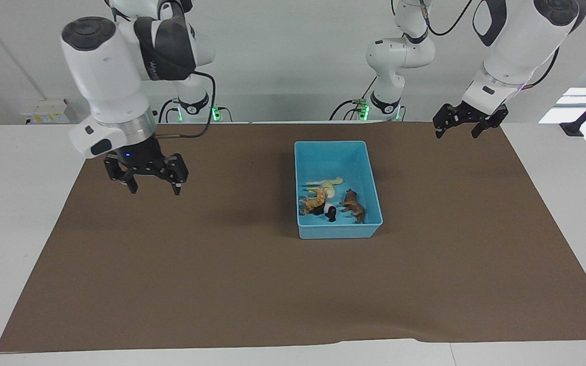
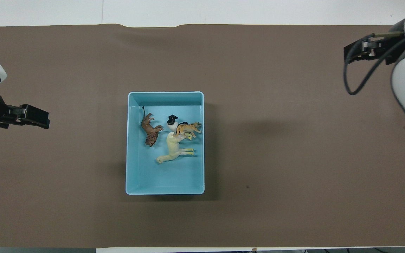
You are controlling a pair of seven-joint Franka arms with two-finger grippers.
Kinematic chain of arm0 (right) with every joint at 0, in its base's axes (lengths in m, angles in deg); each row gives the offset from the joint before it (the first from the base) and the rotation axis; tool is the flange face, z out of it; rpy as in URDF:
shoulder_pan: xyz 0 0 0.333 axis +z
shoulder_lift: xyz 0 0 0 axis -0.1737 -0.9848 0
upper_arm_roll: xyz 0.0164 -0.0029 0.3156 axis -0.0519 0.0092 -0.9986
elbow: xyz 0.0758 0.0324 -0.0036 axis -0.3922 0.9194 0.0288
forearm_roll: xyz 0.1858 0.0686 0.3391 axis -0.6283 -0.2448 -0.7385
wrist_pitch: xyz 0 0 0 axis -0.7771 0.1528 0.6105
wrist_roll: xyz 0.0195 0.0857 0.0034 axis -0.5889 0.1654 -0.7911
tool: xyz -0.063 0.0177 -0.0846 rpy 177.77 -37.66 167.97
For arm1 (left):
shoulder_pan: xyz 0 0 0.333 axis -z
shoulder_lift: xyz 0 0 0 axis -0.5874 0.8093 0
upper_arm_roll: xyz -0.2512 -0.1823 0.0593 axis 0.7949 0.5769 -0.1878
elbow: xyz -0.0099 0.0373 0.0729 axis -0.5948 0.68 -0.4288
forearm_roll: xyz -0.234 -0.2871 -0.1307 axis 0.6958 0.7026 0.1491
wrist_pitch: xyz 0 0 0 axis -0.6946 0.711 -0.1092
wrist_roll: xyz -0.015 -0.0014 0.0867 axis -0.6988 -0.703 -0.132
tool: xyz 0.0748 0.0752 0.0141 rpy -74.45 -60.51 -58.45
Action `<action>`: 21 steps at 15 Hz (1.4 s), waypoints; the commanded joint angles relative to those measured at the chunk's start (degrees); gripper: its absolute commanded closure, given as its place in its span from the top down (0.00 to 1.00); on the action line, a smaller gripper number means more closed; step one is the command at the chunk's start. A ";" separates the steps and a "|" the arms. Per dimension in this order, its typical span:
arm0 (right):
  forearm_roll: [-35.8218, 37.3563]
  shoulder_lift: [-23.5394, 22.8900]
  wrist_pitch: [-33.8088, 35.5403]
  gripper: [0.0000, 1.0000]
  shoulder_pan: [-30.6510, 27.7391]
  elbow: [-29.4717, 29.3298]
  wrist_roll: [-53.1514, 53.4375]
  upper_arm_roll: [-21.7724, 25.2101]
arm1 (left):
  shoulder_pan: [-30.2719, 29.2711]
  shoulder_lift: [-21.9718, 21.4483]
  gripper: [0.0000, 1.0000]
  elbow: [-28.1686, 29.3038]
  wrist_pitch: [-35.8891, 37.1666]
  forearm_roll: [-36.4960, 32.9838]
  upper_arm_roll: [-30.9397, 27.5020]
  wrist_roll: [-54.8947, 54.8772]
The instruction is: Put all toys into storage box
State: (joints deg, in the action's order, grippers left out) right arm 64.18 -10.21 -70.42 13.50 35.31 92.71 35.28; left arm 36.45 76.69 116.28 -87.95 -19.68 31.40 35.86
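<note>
Storage box [image 1: 337, 152]: rectangular bin of light blue plastic with smooth plain walls and rounded corners. It sits on the brown mat [image 1: 222, 264], a matte sheet covering most of the white table [image 1: 18, 203].

Three toys lie in the half of the box farther from me; the cream one lies across the middle. Brown animal [image 1: 353, 205]: four-legged, rough-looking hide, lying toward my left arm's end. Panda [image 1: 329, 210]: black and white, glossy, touching the tiger. Tiger [image 1: 313, 203]: orange with dark stripes, resting against the panda and the cream animal. Cream animal [image 1: 326, 184]: pale, long-necked, on its side, nearest to me of the four.

My right claw [image 1: 153, 186] hangs over bare mat toward my right arm's end, well apart from the box; black fingers spread wide, holding nothing. My left claw [image 1: 458, 129] hangs over the mat's edge at my left arm's end, fingers likewise parted and empty.
</note>
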 commanded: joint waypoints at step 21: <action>0.01 15.43 0.27 1.00 -11.14 18.01 -8.79 -0.21 | 0.05 0.11 1.00 -1.09 -1.73 -0.64 0.37 -1.04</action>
State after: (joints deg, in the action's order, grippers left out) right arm 64.39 3.44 -69.22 2.91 51.59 83.13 35.42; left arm 36.46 76.69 115.84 -89.42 -19.71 31.68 35.60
